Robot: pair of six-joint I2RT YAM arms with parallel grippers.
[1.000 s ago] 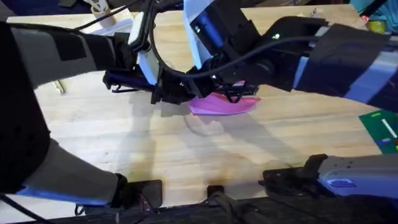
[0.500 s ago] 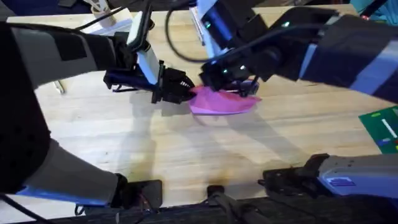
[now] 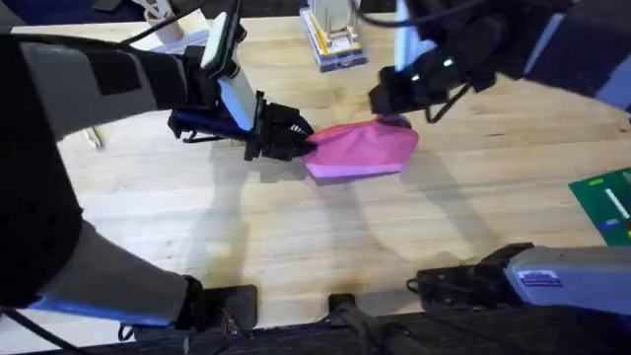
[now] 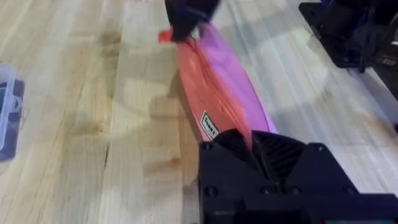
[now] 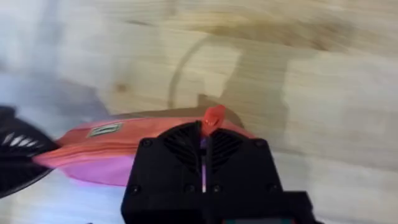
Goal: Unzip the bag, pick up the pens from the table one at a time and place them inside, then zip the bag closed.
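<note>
Overhead view: the bag point(image 3: 361, 150) lies on the counter point(image 3: 296, 237) a little beyond its middle, long axis running across. The left end effector point(image 3: 301, 141) comes in low from the left and is clenched on the bag's left end, while the right end effector point(image 3: 394, 116) sits over the far right end, at the top seam. The two grips at opposite ends look chosen to keep the soft fabric stretched, so the slider can travel without the pouch bunching (a judgement, not something seen). A stack of small boxes point(image 3: 333, 37) stands well behind the bag, and a green card point(image 3: 603, 202) lies at the right edge.

Left wrist view: the bag point(image 4: 217, 102) stretches away from the left end effector point(image 4: 256, 144), whose black fingers pinch the near end just past a small sewn label point(image 4: 209, 124). The zipper seam runs along the top and looks closed. At the far end the right end effector point(image 4: 186, 18) is clamped at a red-orange tab, most likely the pull.

Right wrist view: the right end effector point(image 5: 204, 134) is closed over the top of the bag point(image 5: 99, 155), with a small red-orange tab point(image 5: 214, 116) poking out just above its fingers, so it appears to be gripping the zipper pull. The left end effector point(image 5: 18, 155) holds the opposite end. I judge the zipper step is under way; no pens are visible on the counter
</note>
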